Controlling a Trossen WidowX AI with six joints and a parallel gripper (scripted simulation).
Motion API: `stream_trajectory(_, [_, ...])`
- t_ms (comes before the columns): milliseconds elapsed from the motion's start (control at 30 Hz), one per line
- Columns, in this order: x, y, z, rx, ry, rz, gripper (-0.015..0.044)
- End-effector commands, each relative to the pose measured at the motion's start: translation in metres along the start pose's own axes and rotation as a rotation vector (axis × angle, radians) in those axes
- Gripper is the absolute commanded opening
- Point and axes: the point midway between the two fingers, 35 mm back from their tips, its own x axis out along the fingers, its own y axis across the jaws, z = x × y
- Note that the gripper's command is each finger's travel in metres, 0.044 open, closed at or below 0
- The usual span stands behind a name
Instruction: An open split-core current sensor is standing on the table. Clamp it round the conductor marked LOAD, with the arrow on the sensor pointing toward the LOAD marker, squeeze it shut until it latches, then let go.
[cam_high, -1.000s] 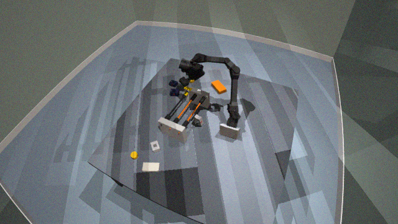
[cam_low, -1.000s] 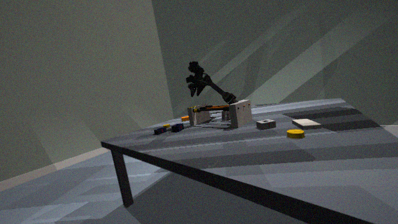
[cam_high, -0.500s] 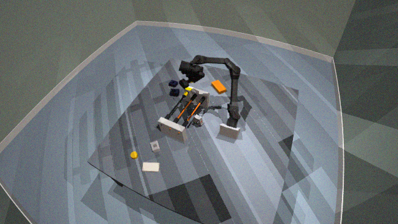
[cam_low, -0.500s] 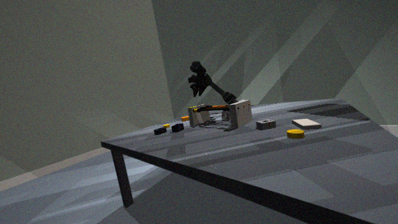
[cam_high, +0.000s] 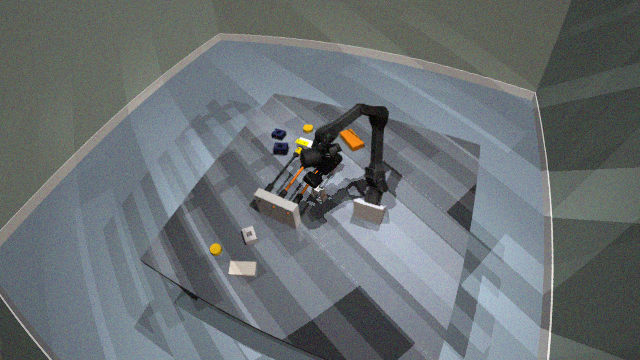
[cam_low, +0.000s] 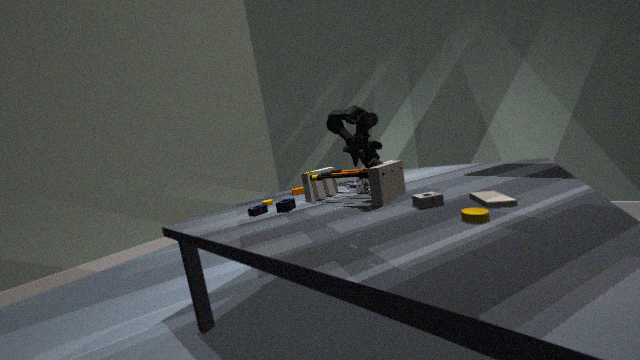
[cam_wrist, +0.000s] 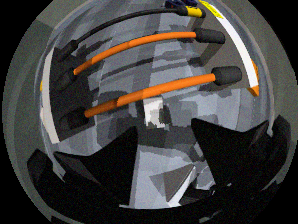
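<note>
The small whitish, dark-centred sensor (cam_high: 319, 194) (cam_low: 361, 186) (cam_wrist: 154, 111) stands on the table beside the nearer orange conductor (cam_wrist: 162, 86). Its arrow and jaws are too small to tell. A second orange conductor (cam_high: 295, 180) (cam_wrist: 145, 40) and a black conductor (cam_high: 283, 171) (cam_wrist: 117, 18) run alongside, between two pale upright blocks. Yellow labels (cam_wrist: 211, 9) are on the far block; their lettering cannot be read, so which conductor is LOAD is unclear. My gripper (cam_wrist: 164, 126) points down above the conductor area, partly open and empty. In the wrist view the sensor shows beyond the gap between the fingertips.
The near pale block (cam_high: 277, 209) (cam_low: 387, 184) stands at the conductors' ends. Two navy blocks (cam_high: 280, 148) (cam_low: 286, 204), an orange block (cam_high: 352, 140) and a yellow disc (cam_high: 308, 128) lie around the far end. A grey block (cam_high: 249, 235), another yellow disc (cam_high: 215, 249) and a pale slab (cam_high: 242, 268) lie apart.
</note>
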Motion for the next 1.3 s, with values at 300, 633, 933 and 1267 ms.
stream_trajectory(300, [0.014, 0.002, -0.010, 0.010, 0.009, 0.002, 0.0278])
stream_trajectory(633, [0.030, 0.003, -0.010, 0.010, 0.009, 0.004, 0.0278])
stream_trajectory(933, [0.045, 0.002, -0.010, 0.011, 0.008, 0.003, 0.0278])
stream_trajectory(1267, [0.061, 0.001, -0.011, 0.011, 0.007, -0.002, 0.0278])
